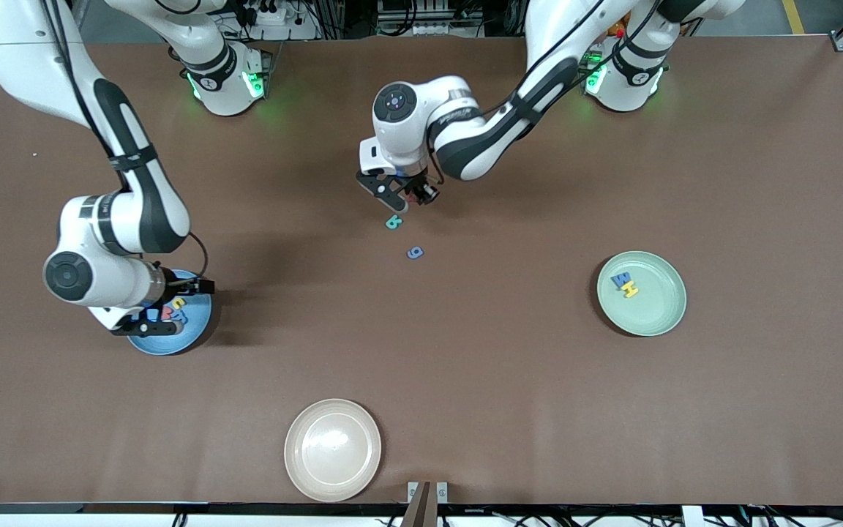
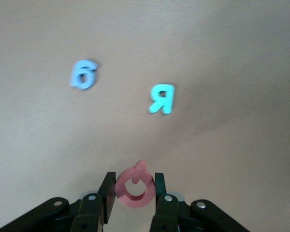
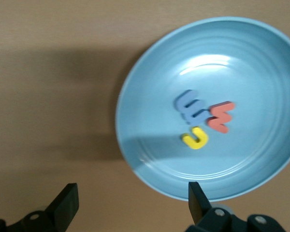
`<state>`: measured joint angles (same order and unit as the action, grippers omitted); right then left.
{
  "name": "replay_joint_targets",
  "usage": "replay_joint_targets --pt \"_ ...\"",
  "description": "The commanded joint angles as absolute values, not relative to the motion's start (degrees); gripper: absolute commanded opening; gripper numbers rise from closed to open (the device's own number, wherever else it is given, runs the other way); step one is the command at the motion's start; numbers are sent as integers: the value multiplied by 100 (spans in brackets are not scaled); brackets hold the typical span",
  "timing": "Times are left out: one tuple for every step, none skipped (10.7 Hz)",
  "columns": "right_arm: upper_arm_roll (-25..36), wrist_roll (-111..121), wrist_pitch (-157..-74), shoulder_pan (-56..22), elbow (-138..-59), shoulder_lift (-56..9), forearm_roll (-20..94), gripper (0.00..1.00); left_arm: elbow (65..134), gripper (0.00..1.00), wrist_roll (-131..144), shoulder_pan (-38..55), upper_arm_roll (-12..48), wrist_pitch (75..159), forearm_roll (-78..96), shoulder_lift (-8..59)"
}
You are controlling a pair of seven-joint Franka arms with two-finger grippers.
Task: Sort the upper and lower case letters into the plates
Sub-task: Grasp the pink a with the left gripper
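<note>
My left gripper (image 1: 405, 197) hangs over the table's middle, shut on a pink-red letter (image 2: 134, 186). Just under it a teal letter (image 1: 393, 222) lies on the table, with a blue letter (image 1: 414, 253) nearer the front camera; both show in the left wrist view, teal (image 2: 162, 98) and blue (image 2: 83, 74). My right gripper (image 1: 149, 322) is open and empty over the blue plate (image 1: 198, 326), which holds a yellow (image 3: 195, 138), a red (image 3: 221, 116) and a blue letter (image 3: 191, 107). The pale green plate (image 1: 656, 311) toward the left arm's end holds a blue (image 1: 620, 279) and a yellow letter (image 1: 631, 290).
A cream-beige plate (image 1: 332, 449) sits empty near the table's front edge. The brown table top (image 1: 509, 380) is bare between the plates but for the teal and blue letters.
</note>
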<state>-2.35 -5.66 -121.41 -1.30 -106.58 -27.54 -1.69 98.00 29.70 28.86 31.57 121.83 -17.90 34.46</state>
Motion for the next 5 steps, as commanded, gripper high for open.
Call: replay_joint_targets --pt "-237 -1096 -12094 -473 -10556 -2786 130 100 9949 0 2988 2218 3173 11561 -1398 2876" --pt "-237 -1421 -12094 -666 -10547 -2777 245 100 9949 0 2945 1867 3173 11271 -1284 2700" --pt "-237 -1807 -12102 -877 -10529 -2777 281 100 9949 0 2936 1533 3182 11059 -1196 2559" --pt "-246 -2246 -12120 -1105 -10521 -2777 307 100 9941 0 2936 1268 3173 10935 -1143 2436" --pt "-237 -2763 -12138 -1447 -10477 -2777 499 100 9949 0 2909 883 3182 10794 -1143 2374"
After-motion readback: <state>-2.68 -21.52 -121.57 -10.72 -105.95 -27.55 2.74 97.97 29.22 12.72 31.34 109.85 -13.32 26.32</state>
